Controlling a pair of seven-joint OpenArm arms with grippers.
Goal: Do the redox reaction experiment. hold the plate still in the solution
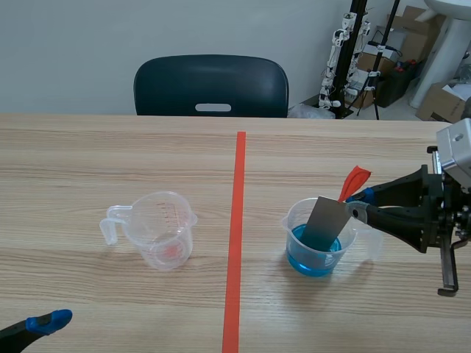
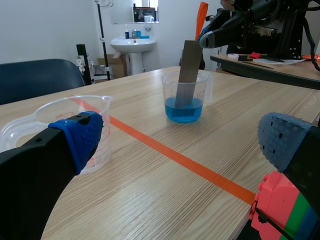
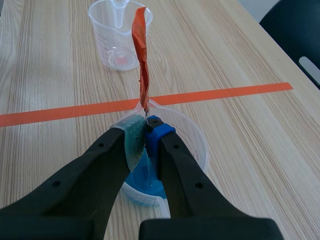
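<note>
One plate [image 1: 324, 222] in right pincer [image 1: 359, 206]

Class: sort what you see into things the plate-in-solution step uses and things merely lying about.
In use: plate, cup of blue solution, orange ribbon, right gripper.
Lying about: empty measuring cup, chair.

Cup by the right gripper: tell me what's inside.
Visible: blue solution and a grey plate leaning in it, its top pinched by the right gripper. The floor of the cup is hidden under the liquid.
</note>
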